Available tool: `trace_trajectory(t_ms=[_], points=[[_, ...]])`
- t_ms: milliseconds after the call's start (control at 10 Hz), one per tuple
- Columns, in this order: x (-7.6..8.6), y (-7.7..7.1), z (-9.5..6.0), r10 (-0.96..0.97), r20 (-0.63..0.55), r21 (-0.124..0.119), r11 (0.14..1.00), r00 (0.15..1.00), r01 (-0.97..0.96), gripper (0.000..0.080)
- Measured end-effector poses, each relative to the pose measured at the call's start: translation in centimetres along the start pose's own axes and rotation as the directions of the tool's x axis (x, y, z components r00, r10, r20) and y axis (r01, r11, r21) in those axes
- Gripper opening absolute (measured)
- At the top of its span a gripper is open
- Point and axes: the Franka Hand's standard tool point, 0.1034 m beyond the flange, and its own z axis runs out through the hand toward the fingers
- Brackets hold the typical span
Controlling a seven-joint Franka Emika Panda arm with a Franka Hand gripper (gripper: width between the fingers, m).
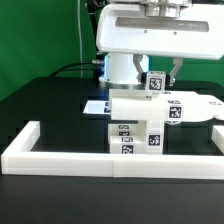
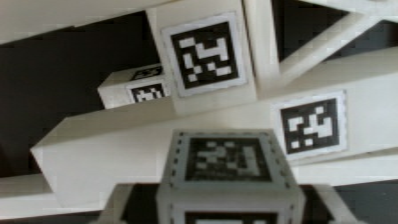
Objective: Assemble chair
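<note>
Chair (image 1: 148, 125) on black table (image 1: 45, 100), jaws directly above, pinching its topmost tagged bar (image 1: 157, 83)

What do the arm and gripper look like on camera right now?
The arm is glossy white, with rounded blocky casings and a grey metal ring on top. The gripper has two thin grey fingers. A bluish light glows on the white housing behind. No lettering is legible.

A bright green backdrop (image 1: 40, 30) stands behind a matte black tabletop (image 1: 40, 105). A long low white border rail (image 1: 60, 155) runs along its near side, turning back at both ends, under even light.
</note>
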Motion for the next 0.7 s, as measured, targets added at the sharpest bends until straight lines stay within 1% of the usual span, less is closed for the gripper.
trace_trajectory(t_ms=[200, 700], points=[[0.01, 0.1, 0.23, -0.001, -0.001, -0.005, 1.0, 1.0, 0.001, 0.0287], [0.02, -0.32, 0.41, 0.012, -0.006, -0.005, 1.0, 1.0, -0.012, 0.0287]])
